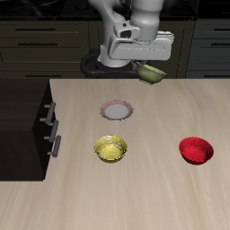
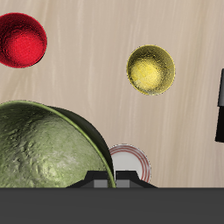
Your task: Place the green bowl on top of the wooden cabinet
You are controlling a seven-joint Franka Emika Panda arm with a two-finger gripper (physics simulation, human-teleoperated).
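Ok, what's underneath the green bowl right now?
The green bowl hangs in the air in the gripper. Below it is bare table, with the plate partly showing past its rim; the rest is covered.

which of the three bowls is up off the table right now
The green bowl, tilted and held in the gripper above the table's back. The yellow bowl and red bowl both sit on the table nearer its front edge.

Exterior view high, frontal, wide; wrist view close, straight down (shared: yellow bowl (image 1: 110,149), red bowl (image 1: 196,150)).
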